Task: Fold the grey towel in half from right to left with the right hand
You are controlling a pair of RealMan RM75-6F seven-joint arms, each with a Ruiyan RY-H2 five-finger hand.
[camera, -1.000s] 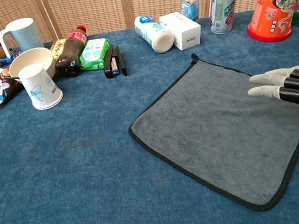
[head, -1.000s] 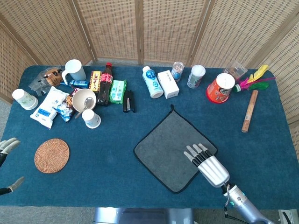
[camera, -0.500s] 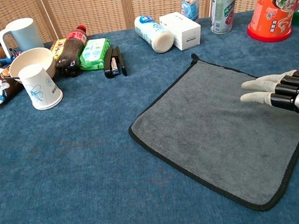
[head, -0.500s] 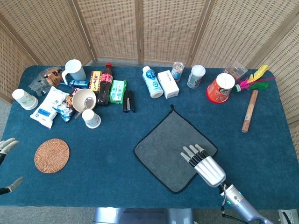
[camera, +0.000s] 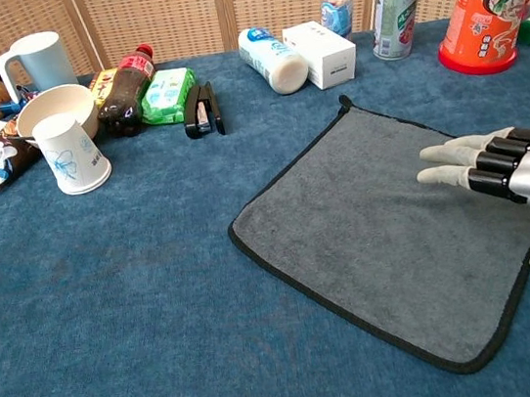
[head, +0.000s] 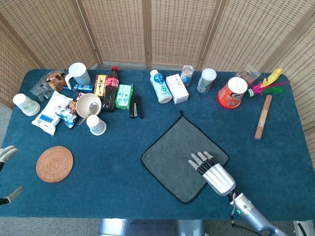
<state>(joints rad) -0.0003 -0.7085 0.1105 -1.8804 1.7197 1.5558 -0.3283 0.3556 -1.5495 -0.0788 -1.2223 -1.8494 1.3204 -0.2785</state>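
The grey square towel with the black edging (head: pixel 182 156) is lying flat and unfolded on the dark blue tablecloth (head: pixel 118 172), turned like a diamond with its little hanging loop pointing at the far side; it sits right of the middle, near the front edge.

The right hand (head: pixel 211 170), silver with pale fingertips, is over the towel's right part; fingers stretched out flat and a bit apart, pointing toward the left and far side, holding nothing; in the chest view the same right hand (camera: pixel 508 169) shows its fingertips (camera: pixel 441 151) low over the cloth, but I honestly can't tell if they touch it or just hover; the thumb sticks out separately near the towel's right edge.

The left hand (head: pixel 7 153) barely shows at the left border of the head view, over the table's left front edge; fingers look spread with nothing in them.

Other stuff: a round woven rattan coaster (head: pixel 54 163) near the front left; a white paper cup upside down (camera: pixel 72 152) next to a cream bowl (camera: pixel 53 108); a pale blue mug (camera: pixel 31 60); a cola bottle with a red cap (camera: pixel 126 84) lying down; a black stapler (camera: pixel 203 108); a white box (camera: pixel 322 52); an orange-red noodle cup (camera: pixel 481 20); a wooden stick (head: pixel 263 116) far right.
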